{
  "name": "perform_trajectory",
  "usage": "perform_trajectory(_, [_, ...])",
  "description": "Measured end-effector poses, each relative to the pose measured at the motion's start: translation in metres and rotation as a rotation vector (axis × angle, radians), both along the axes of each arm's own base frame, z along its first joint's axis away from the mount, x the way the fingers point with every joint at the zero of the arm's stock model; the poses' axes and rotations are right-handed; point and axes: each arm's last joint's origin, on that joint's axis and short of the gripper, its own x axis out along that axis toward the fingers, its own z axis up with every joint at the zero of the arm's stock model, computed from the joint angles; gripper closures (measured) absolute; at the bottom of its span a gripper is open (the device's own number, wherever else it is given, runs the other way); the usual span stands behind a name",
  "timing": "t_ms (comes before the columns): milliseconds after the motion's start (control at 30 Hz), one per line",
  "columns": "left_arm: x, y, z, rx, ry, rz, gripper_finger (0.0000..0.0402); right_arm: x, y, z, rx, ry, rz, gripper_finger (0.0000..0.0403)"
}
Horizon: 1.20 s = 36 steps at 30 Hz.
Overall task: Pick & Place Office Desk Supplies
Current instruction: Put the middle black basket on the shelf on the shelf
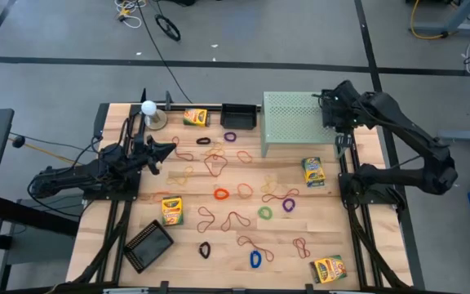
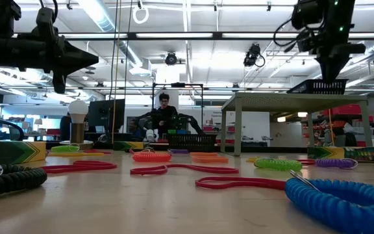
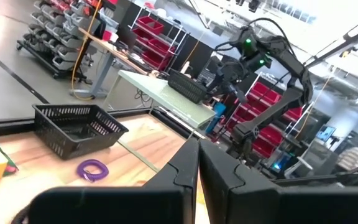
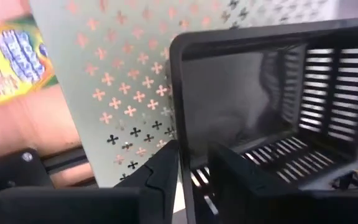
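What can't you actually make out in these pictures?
- Black mesh tray between the right pincer's open fingers: in the high view the arm covers it on the green perforated shelf.
- Left pincer, fingers together: whether anything is pinched cannot be told.
- Crayon box: blurred lettering, cut by the edge in the right wrist view.

Four yellow-green crayon boxes [image 1: 172, 210] lay scattered flat on the counter. Coloured rubber-band loops [image 1: 221, 193] were strewn across its middle. One black mesh tray [image 1: 148, 246] sat near-left, another [image 1: 239, 115] far-centre, a third [image 4: 272, 106] above the shelf.
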Motion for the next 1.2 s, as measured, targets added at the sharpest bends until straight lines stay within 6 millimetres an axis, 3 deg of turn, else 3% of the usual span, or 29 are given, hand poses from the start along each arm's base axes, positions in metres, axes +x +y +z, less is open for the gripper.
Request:
perform_trajectory(133, [0.000, 0.000, 0.000, -0.006, -0.004, -0.001, 0.0381, -0.004, 0.013, 0.023, -0.042, -0.103, -0.089, 0.0303])
perform_trajectory(267, [0.000, 0.000, 0.000, -0.005, -0.005, -0.001, 0.0381, -0.007, 0.017, 0.040, -0.060, -0.293, -0.334, 0.0305])
perform_trajectory(467, [0.000, 0.001, 0.000, -0.043, -0.022, 0.029, 0.0381, -0.003, 0.001, 0.036, -0.040, -0.458, -0.775, 0.0352])
perform_trajectory(567, [-0.001, 0.002, 0.000, -0.046, -0.024, 0.052, 0.0381, 0.003, -0.016, 0.026, -0.030, -0.446, -0.916, 0.0392])
perform_trajectory(667, [-0.001, 0.002, 0.000, -0.037, -0.020, 0.056, 0.0381, 0.008, -0.027, 0.015, -0.008, -0.355, -0.985, 0.0390])
perform_trajectory(867, [-0.001, 0.002, 0.000, -0.036, -0.017, 0.055, 0.0381, 0.012, -0.030, 0.003, -0.088, -0.177, -1.058, 0.0398])
perform_trajectory(1200, [-0.001, 0.002, 0.000, 0.016, 0.008, 0.063, 0.0381, 0.006, -0.029, 0.003, -0.147, -0.146, -1.162, 0.0398])
